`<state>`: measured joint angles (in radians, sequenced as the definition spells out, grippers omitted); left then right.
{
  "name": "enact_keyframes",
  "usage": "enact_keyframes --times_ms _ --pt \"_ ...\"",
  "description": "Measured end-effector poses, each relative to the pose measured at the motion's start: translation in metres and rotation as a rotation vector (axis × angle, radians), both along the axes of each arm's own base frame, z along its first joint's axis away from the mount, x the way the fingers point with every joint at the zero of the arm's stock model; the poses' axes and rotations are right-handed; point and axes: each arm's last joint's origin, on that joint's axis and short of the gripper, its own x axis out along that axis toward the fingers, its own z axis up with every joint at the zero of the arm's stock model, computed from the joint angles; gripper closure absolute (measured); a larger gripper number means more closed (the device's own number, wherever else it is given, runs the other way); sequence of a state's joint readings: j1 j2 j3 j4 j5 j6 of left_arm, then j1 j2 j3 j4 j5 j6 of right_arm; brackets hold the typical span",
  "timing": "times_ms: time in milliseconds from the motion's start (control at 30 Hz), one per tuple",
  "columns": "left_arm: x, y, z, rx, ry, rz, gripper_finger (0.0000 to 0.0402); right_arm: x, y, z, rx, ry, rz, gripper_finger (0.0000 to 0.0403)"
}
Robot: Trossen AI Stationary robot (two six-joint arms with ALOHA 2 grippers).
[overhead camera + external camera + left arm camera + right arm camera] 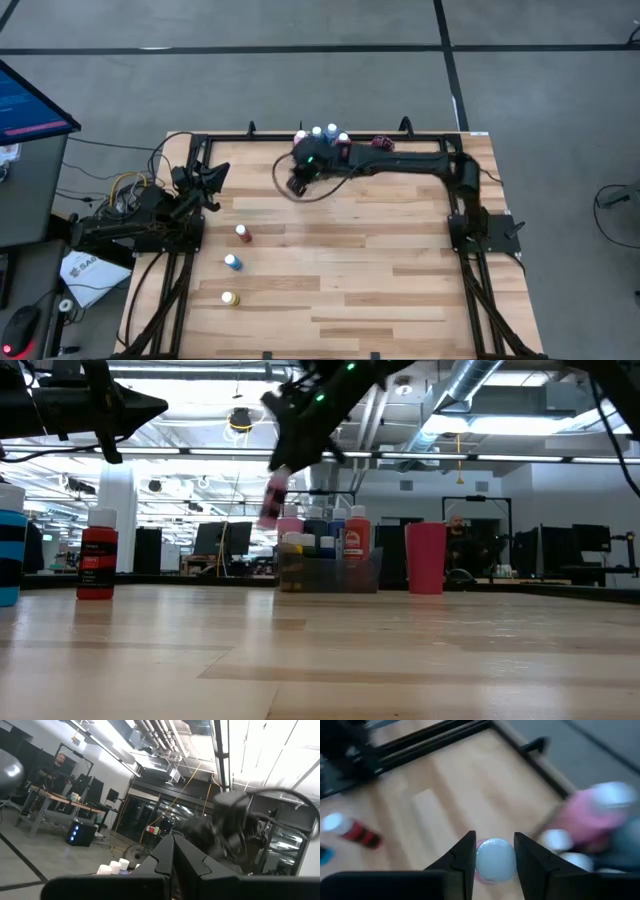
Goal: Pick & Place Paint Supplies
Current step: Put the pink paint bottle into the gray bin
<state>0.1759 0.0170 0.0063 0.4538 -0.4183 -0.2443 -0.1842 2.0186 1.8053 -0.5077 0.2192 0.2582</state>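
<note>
Inspector: High view first. Your right gripper [300, 178] hangs over the table [380, 290] near its far edge, just short of the grey tray [330, 573].

Operator: What is it carrying?

Inspector: A pink paint bottle [271, 499], clamped between the two fingers [461, 857] by its pale cap [494, 859]. The low view shows it lifted clear of the wood and tilted.

Operator: And the remaining supplies?

Inspector: Several bottles [322, 133] stand together in the tray at the far edge, with the red cup [426, 557] beside it. Three more stand apart toward the left edge: a red bottle [242, 234], a blue bottle [232, 262] and a yellow bottle [230, 298].

Operator: The other arm?

Inspector: Your left gripper [213, 178] waits at the far left corner, fingers pressed together, holding nothing.
</note>
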Motion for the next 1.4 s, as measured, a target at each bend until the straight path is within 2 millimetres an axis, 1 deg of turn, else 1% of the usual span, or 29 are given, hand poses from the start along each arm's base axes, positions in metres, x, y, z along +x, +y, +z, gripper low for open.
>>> enact_keyframes --times_ms 100,200,300,367,433,533,633,800,933,1133,1300,1400 --pt "0.000 0.000 0.000 0.000 0.000 0.000 0.0400 -0.019 -0.009 0.021 -0.064 0.025 -0.086 0.0302" --pt "0.000 0.000 0.000 0.000 0.000 0.000 0.0400 -0.035 -0.017 0.031 -0.110 0.098 -0.151 0.0302" --pt "0.000 0.000 0.000 0.000 0.000 0.000 0.0400 -0.043 -0.023 0.023 -0.115 0.195 -0.178 0.0302" --pt "0.000 0.000 0.000 0.000 0.000 0.000 0.0400 -0.043 -0.027 0.014 -0.110 0.247 -0.187 0.0302" --pt "0.000 0.000 0.000 0.000 0.000 0.000 0.0400 -0.041 -0.029 0.000 -0.112 0.289 -0.189 0.0302" --pt "0.000 0.000 0.000 0.000 0.001 0.000 0.0400 -0.040 -0.030 -0.020 -0.111 0.305 -0.188 0.0302" --pt "0.000 0.000 0.000 -0.001 0.005 0.000 0.0400 -0.039 -0.033 -0.031 -0.124 0.266 -0.201 0.0302" --pt "0.000 0.000 0.000 0.000 0.004 0.000 0.0400 -0.042 -0.037 -0.038 -0.141 0.309 -0.210 0.0302" --pt "0.000 0.000 0.000 -0.001 0.004 0.000 0.0400 -0.041 -0.037 -0.035 -0.162 0.293 -0.223 0.0302" --pt "0.000 0.000 0.000 -0.001 0.004 0.000 0.0400 -0.042 -0.041 -0.035 -0.162 0.295 -0.227 0.0302" --pt "0.000 0.000 0.000 -0.001 0.004 0.000 0.0400 -0.039 -0.040 -0.034 -0.165 0.263 -0.223 0.0302" --pt "0.000 0.000 0.000 -0.001 0.004 0.000 0.0400 -0.038 -0.039 -0.044 -0.150 0.229 -0.217 0.0302"
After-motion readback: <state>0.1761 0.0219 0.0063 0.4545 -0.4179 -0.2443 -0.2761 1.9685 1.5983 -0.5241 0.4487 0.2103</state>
